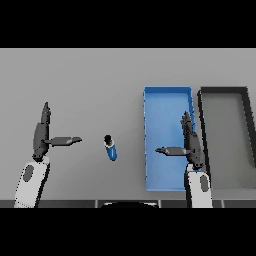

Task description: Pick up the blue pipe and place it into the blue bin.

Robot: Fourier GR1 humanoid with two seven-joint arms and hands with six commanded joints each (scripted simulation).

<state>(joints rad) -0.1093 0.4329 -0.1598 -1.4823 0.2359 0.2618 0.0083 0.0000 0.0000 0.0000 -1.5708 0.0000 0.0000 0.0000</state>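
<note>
Nearest to me, at about 8 o'clock, I see the left hand [41, 134] above the bare table [90, 80]. Its fingers are straight and point to 12 o'clock, the thumb sticks out toward 3 o'clock, so the hand is wide and holds nothing.

At about 4 o'clock I see the right hand [190, 142]. It is also wide, fingers straight toward 12, thumb toward 9, and it is empty. It is over the right part of the blue bin [150, 125].

The pipe [110, 147] lies on the table near the centre, between the two hands and apart from both. It is just left of the bin, not touching it. Its dark end points to about 11 o'clock.

Farther, at 2 o'clock, a dark bin [222, 91] stands just beside the blue bin.
</note>
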